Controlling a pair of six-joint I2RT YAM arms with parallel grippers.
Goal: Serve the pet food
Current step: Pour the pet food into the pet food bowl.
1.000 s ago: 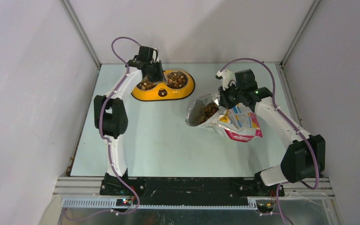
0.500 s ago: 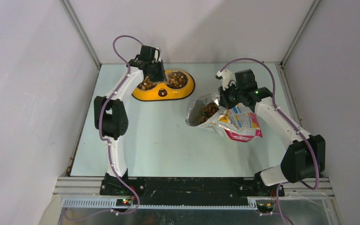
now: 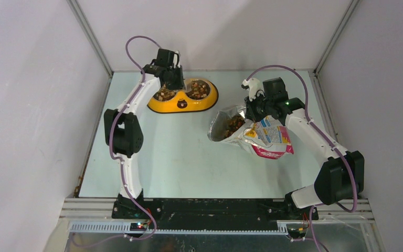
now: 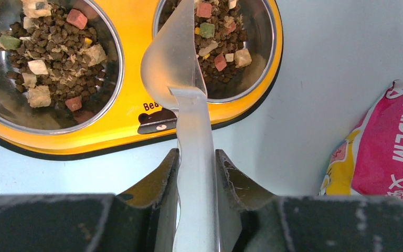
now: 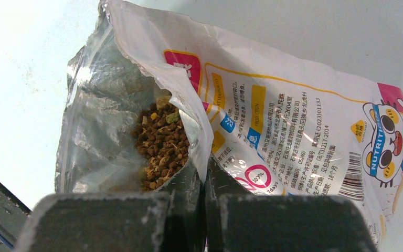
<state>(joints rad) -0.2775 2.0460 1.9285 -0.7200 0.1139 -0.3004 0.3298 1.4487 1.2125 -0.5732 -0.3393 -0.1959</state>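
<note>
Serving looks nearly done: pet food fills both feeder bowls, upper frame. Above them the left tool grips the empty-looking scoop; the right tool pinches the bag rim. Next: withdraw the scoop cleanly.

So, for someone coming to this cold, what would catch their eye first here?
The yellow double-bowl feeder at the far side of the table stands out, with pet food in both halves. The left gripper is shut on a translucent scoop above it. Right of centre, the right gripper pinches the rim of the open cartoon-cat bag, with more kibble showing inside.
</note>
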